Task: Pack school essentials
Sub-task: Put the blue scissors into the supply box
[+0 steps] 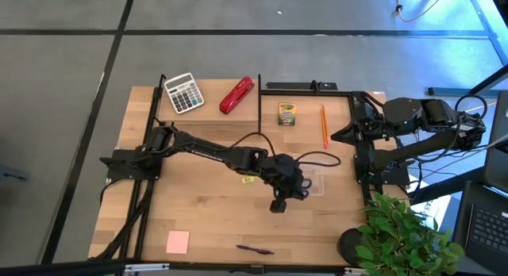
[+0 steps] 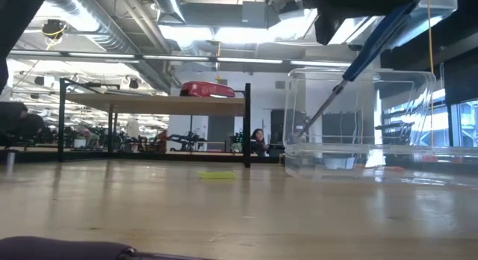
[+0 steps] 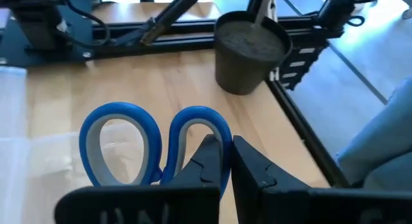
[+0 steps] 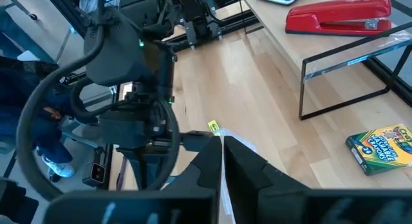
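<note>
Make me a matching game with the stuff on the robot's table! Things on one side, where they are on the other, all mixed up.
Things:
1. scissors
2. red stapler
3. pink sticky-note pad
4. crayon box

Places:
A. on the raised shelf, beside the calculator
B. flat on the table near the front-left corner
C. held in the left gripper
D. on the table next to the orange pencil

Pairs: 1-C, 2-A, 3-B, 4-D

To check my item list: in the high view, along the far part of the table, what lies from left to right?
Grey-white calculator → red stapler → yellow-green crayon box → orange pencil.
</note>
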Controlling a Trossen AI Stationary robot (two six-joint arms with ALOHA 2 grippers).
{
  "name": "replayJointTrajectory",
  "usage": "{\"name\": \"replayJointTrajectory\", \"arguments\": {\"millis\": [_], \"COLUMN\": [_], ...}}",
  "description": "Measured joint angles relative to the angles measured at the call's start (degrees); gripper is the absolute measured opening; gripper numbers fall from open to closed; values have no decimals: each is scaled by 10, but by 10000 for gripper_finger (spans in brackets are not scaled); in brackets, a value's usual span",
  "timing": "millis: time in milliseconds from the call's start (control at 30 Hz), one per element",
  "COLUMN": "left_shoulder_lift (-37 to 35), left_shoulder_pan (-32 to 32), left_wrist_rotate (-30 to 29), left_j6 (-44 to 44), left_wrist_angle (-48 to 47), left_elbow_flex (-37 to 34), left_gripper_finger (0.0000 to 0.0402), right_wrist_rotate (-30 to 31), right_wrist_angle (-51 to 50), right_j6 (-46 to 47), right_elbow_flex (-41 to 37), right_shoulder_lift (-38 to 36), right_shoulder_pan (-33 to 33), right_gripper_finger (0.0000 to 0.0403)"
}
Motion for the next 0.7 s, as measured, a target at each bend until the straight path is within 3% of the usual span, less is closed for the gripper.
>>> {"name": "replayJointTrajectory", "arguments": {"millis": [700], "left_shoulder_lift": [16], "left_shoulder_pan": [-1], "left_wrist_rotate": [9], "left_j6": [10], "left_wrist_angle": [1], "left_elbow_flex": [0], "left_gripper_finger": [1], "right_wrist_rotate": [0], "right_wrist_angle": [1], "right_j6": [0], "right_elbow_flex": [0], "right_shoulder_lift": [0], "right_shoulder_pan": [0], "right_gripper_finger": [21]}}
